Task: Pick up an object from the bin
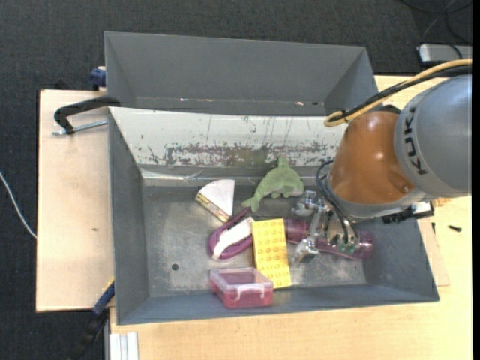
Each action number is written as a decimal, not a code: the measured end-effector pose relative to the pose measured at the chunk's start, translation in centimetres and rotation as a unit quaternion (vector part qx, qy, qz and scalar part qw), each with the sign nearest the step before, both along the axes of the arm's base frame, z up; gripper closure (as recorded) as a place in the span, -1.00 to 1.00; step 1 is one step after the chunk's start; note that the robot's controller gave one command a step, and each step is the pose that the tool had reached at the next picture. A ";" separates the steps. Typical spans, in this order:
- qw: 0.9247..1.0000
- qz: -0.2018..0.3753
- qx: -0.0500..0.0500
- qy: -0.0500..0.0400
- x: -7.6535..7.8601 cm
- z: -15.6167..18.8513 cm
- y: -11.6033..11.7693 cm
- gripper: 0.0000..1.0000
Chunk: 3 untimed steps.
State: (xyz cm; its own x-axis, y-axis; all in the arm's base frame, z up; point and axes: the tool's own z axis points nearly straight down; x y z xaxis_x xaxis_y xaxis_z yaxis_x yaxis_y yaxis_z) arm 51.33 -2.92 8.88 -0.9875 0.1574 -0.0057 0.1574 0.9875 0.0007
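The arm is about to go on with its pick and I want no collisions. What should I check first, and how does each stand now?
1. Pincer down inside the grey metal bin: ok.
2. Candidate under it, a purple plastic piece at the bin's right: ok.
3. Anything held by the pincer: cannot tell.
4. Room beside it: the yellow studded building plate lies close against it: not ok.
5. Pink clear lidded box at the front lies apart: ok.

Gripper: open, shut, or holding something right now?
Gripper: cannot be told. It sits low, just right of the yellow studded plate, above a purple object.
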 end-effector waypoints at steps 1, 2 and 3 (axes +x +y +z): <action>0.994 -0.110 0.004 -0.001 5.7 -1.4 -5.7 1.00; 0.994 -0.110 0.004 -0.001 5.7 -1.4 -5.7 1.00; 0.994 -0.109 0.001 0.000 4.6 11.1 -6.1 1.00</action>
